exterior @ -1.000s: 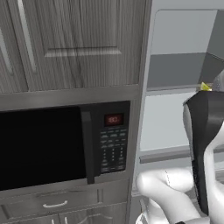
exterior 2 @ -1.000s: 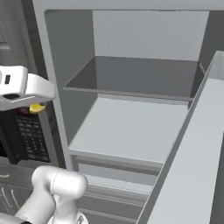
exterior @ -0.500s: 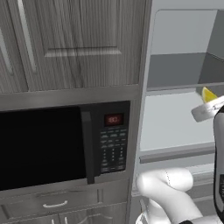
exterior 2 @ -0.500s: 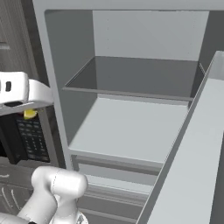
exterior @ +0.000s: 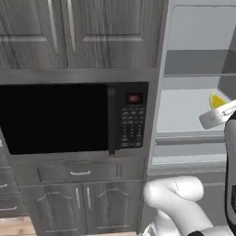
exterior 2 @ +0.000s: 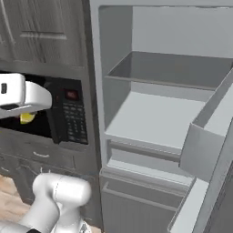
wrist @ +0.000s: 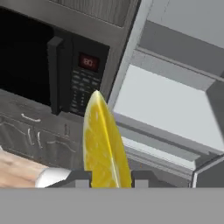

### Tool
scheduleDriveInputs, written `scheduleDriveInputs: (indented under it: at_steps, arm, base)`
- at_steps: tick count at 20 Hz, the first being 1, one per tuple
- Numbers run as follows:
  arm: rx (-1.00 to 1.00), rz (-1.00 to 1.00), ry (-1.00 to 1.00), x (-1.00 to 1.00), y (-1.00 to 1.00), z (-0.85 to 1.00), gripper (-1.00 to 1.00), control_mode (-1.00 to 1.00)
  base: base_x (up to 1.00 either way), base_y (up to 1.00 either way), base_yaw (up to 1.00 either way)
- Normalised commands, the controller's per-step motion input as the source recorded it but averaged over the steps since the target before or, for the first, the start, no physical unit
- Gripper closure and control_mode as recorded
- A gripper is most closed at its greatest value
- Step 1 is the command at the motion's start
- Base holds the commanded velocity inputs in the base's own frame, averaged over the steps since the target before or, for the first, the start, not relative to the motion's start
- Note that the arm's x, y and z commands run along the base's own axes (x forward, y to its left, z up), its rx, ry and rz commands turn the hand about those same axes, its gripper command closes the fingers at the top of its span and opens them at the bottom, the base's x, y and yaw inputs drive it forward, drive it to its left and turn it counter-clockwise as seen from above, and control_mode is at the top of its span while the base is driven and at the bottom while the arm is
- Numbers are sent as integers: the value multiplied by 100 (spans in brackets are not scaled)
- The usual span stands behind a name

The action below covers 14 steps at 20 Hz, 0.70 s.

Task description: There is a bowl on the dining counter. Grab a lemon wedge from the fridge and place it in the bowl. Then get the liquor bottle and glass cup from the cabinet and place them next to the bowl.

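Lemon wedge (wrist: 104, 144) sits clamped upright in my tool (wrist: 111, 177); light, soft, slippery, so I grip its flat flanks gently.

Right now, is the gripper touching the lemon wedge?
Touching. In the hand view the gripper has its fingertips pressed against both sides of the lemon wedge.

Grey wood-grain cabinets (exterior: 69, 32), glossy black microwave (exterior: 73, 117), smooth matt fridge shelves (exterior 2: 154, 118), translucent yellow lemon wedge (wrist: 105, 148)
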Motion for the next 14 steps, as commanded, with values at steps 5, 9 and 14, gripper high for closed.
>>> scheduleDriveInputs:
  at_steps: [5, 9, 14]
  arm:
    - [0, 0, 0, 0, 0, 0, 100, 100]
    - [0, 0, 0, 0, 0, 0, 100, 100]
    - [0, 0, 0, 0, 0, 0, 100, 100]
  base:
    - [-78, 50, 76]
    - [-66, 38, 83]
    - [-41, 18, 90]
